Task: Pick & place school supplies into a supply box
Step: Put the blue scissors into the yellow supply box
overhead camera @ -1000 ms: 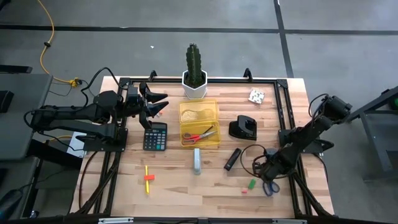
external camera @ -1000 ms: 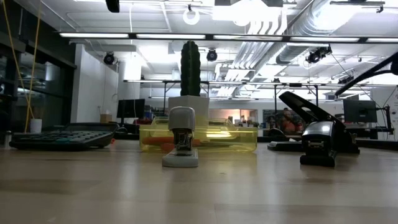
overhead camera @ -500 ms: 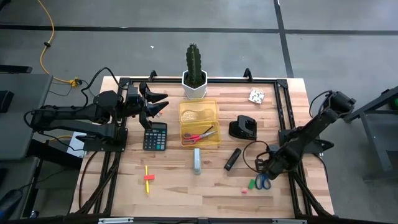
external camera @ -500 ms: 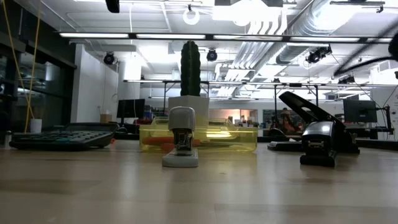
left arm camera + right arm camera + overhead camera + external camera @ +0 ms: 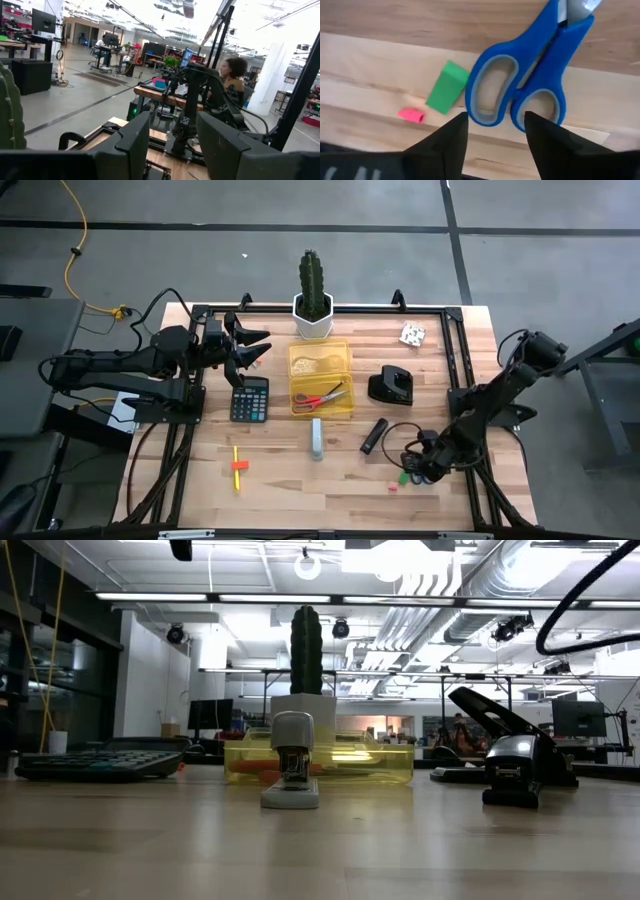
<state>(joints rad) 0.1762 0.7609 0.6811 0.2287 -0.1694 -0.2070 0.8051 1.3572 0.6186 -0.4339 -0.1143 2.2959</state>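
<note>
Lower right in the high view, my right fingers (image 5: 418, 471) sit low over the worktop (image 5: 280, 470) by the green eraser (image 5: 404, 476); the yellow supply box (image 5: 320, 379) holds red-handled scissors (image 5: 320, 397) at centre. Mid-left, my left fingers (image 5: 250, 346) hover parted and empty. Across the right wrist view, my fingers spread open above the blue-handled scissors (image 5: 530, 85), gripping nothing.

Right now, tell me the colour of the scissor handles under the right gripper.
Blue handles on the scissors, clearest in the right wrist view.
</note>
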